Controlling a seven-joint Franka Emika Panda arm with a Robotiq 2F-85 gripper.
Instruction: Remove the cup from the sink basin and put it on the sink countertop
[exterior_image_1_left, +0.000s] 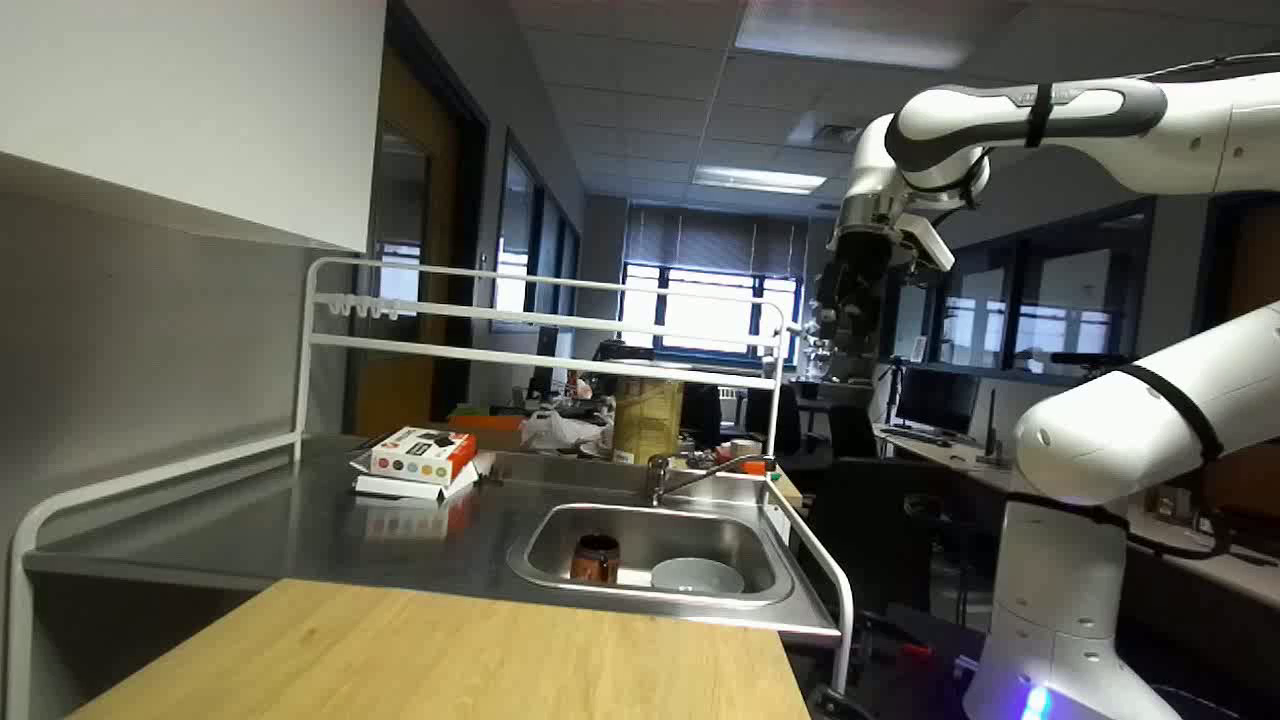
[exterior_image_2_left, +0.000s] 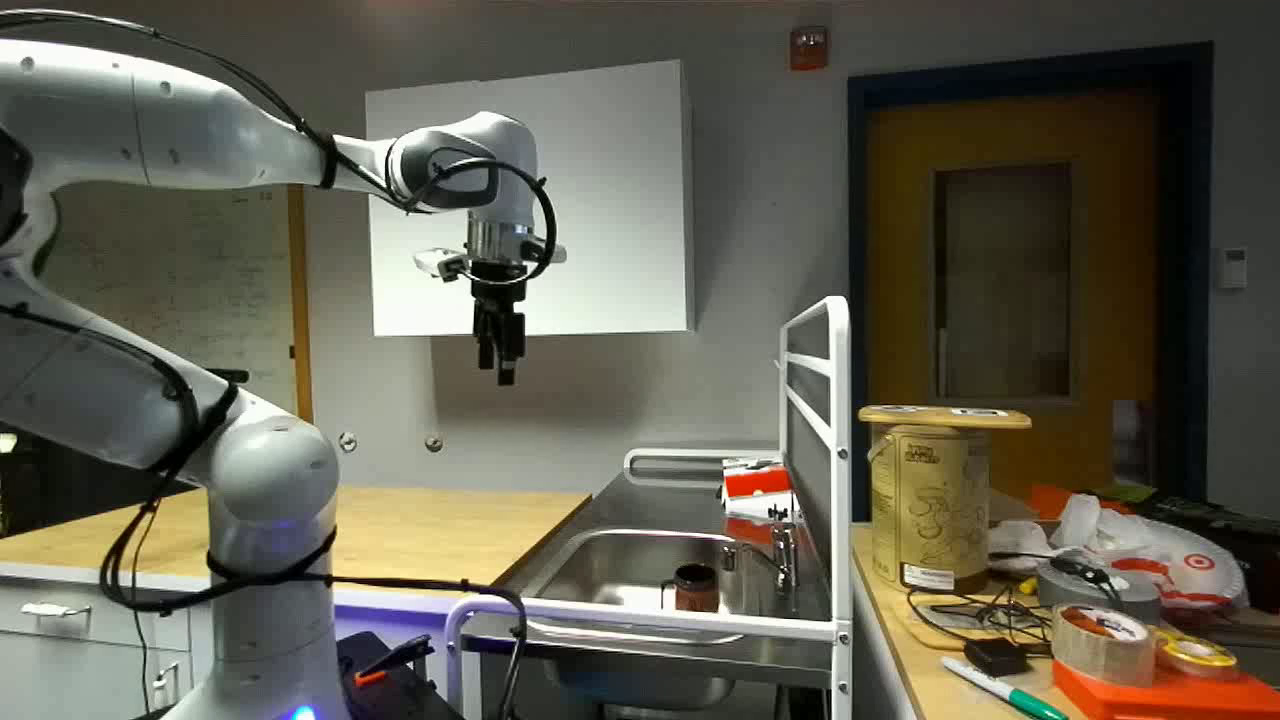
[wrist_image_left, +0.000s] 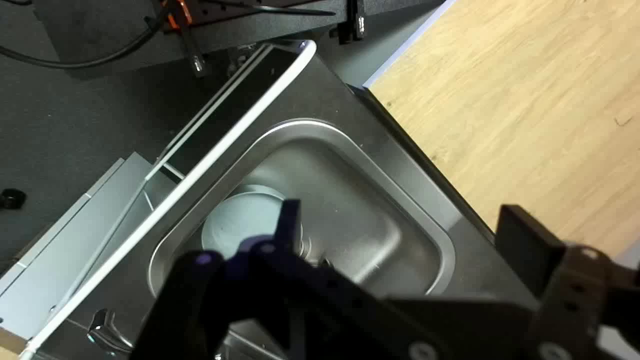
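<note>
The dark reddish-brown cup (exterior_image_1_left: 596, 560) stands upright in the stainless-steel sink basin (exterior_image_1_left: 548, 522). It also shows in an exterior view (exterior_image_2_left: 697, 588), where a handle is seen on its side. The basin (wrist_image_left: 325, 170) fills the middle of the wrist view, where the cup is hidden behind the gripper's dark body. The steel sink countertop (exterior_image_1_left: 250, 515) extends beside the basin. My gripper (exterior_image_2_left: 497, 370) points down, high above the sink area and apart from everything. In the wrist view its fingers (wrist_image_left: 402, 225) are wide apart with nothing between them.
A pale round dish (exterior_image_1_left: 697, 575) lies in the basin beside the cup. The faucet (exterior_image_2_left: 783, 560) stands at the basin's edge. A white tubular rack (exterior_image_1_left: 540, 315) borders the countertop. A red-and-white box (exterior_image_1_left: 420, 455) sits on the countertop. A wooden tabletop (exterior_image_1_left: 450, 650) adjoins it.
</note>
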